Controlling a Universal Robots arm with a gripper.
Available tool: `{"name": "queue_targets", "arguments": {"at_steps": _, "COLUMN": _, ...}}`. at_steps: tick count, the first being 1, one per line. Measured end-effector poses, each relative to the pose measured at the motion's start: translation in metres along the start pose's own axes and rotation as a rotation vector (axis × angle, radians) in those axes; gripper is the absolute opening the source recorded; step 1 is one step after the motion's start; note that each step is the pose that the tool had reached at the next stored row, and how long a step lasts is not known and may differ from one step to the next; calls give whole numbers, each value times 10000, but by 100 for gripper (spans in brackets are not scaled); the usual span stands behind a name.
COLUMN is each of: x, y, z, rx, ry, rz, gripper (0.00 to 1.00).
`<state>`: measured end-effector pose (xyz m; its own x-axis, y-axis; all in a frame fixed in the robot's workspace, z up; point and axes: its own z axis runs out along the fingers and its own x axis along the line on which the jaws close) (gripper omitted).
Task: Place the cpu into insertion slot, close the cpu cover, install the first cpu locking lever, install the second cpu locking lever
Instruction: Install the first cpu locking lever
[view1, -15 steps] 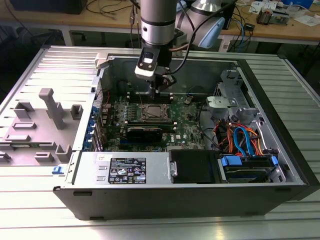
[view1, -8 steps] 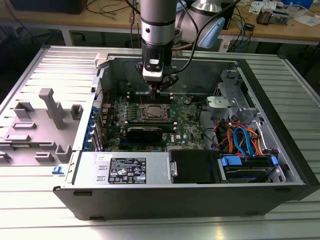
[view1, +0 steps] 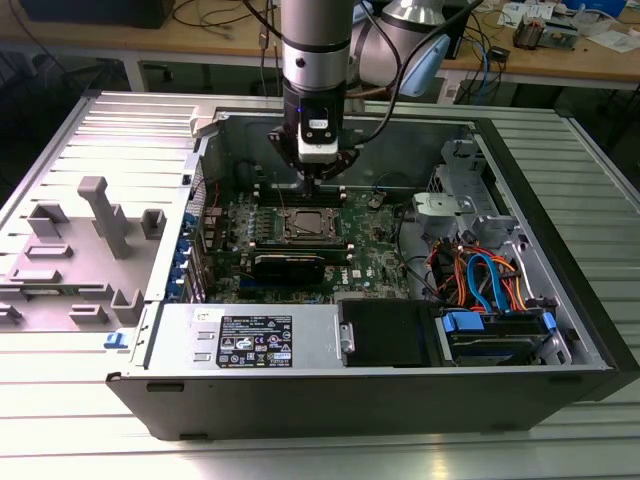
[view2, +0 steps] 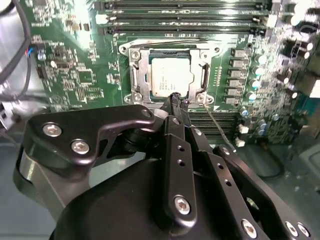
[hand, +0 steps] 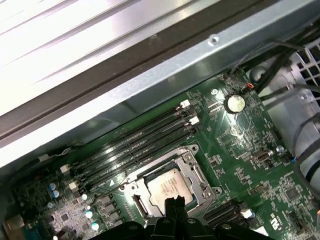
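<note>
The open computer case (view1: 380, 405) lies on its side on the ribbed metal counter (view1: 300, 455) and takes up the middle of the exterior view. Inside it, the green motherboard (view1: 375, 255) sits at the centre. A silver power supply (view1: 250, 338) runs along the near wall at lower centre, and a tangle of blue and orange cables (view1: 485, 280) fills the drive bay at the exterior view's right. Outside the case, at the exterior view's left, grey plastic fixtures (view1: 100, 215) stand on a flat grey plate.

The insertion slot (view2: 131, 54) lies in the middle of the motherboard, beside the long black memory slots (view2: 185, 20). The cpu (view2: 170, 75) is seated flat in it, dull silver top upward. The cpu cover (view2: 205, 75) is folded down over the chip, and its window frames the metal top. In the second wrist view, one thin wire lever (view2: 170, 40) lies along the socket's edge next to the memory slots. Another lever (view2: 220, 127) slants away from a socket corner, and whether either is latched cannot be told.

The arm comes down from upper centre of the exterior view. The gripper (view2: 176, 97) is closed, fingertips together with no gap and nothing seen between them. Its tip hangs at the edge of the cover, just beside the cpu. Whether it touches the metal cannot be told.
</note>
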<state>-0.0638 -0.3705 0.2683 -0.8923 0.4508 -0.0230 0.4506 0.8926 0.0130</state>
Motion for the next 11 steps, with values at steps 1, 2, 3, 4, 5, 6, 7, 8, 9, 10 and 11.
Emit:
{"name": "queue_targets", "arguments": {"at_steps": 1, "x": 0, "y": 0, "z": 0, "rx": -4, "ry": 3, "rz": -190, "gripper": 11}}
{"name": "queue_targets", "arguments": {"at_steps": 2, "x": 2, "y": -1, "z": 0, "rx": -6, "ry": 4, "rz": -259, "gripper": 11}}
{"name": "queue_targets", "arguments": {"at_steps": 3, "x": 2, "y": -1, "z": 0, "rx": -7, "ry": 4, "rz": -260, "gripper": 11}}
{"name": "queue_targets", "arguments": {"at_steps": 4, "x": 3, "y": -2, "z": 0, "rx": -6, "ry": 4, "rz": -260, "gripper": 11}}
{"name": "queue_targets", "arguments": {"at_steps": 5, "x": 3, "y": -2, "z": 0, "rx": -6, "ry": 4, "rz": -263, "gripper": 11}}
{"name": "queue_targets", "arguments": {"at_steps": 6, "x": 3, "y": -2, "z": 0, "rx": -6, "ry": 4, "rz": -263, "gripper": 11}}
{"name": "queue_targets", "arguments": {"at_steps": 7, "x": 3, "y": -2, "z": 0, "rx": -6, "ry": 4, "rz": -263, "gripper": 11}}
{"name": "queue_targets", "arguments": {"at_steps": 8, "x": 3, "y": -2, "z": 0, "rx": -6, "ry": 4, "rz": -264, "gripper": 11}}
{"name": "queue_targets", "arguments": {"at_steps": 9, "x": 3, "y": -2, "z": 0, "rx": -6, "ry": 4, "rz": -264, "gripper": 11}}
{"name": "queue_targets", "arguments": {"at_steps": 10, "x": 3, "y": -2, "z": 0, "rx": -6, "ry": 4, "rz": -264, "gripper": 11}}
{"name": "queue_targets", "arguments": {"at_steps": 11, "x": 3, "y": -2, "z": 0, "rx": -6, "ry": 4, "rz": -264, "gripper": 11}}
